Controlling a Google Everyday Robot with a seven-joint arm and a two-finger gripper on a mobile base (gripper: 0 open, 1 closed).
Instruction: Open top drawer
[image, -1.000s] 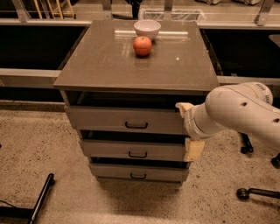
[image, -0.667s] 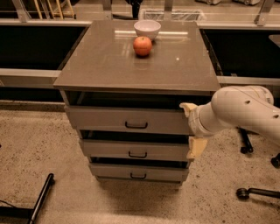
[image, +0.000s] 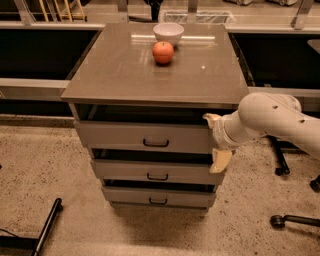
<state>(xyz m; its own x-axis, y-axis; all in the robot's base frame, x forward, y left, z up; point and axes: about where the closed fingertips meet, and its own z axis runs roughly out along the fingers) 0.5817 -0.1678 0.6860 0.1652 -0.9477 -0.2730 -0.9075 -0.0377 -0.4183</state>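
The top drawer (image: 125, 136) is the widest of three grey drawers in a cabinet, with a small dark pull handle (image: 156, 143) at its centre. Its front stands slightly forward, with a dark gap above it under the cabinet top. My gripper (image: 215, 140) is at the right end of this drawer front, well to the right of the handle. Its two cream fingers are spread apart, one near the drawer's top corner (image: 210, 119) and one hanging lower (image: 220, 161). It holds nothing.
A red apple (image: 163, 52) and a white bowl (image: 168, 33) sit on the cabinet top (image: 115, 70). Two narrower drawers (image: 157, 172) lie below. Chair casters (image: 276, 219) are on the floor at right, and a dark bar (image: 47, 225) at lower left.
The gripper stays at the right end of the top drawer front. The arm has shifted only slightly. The drawer has not visibly moved.
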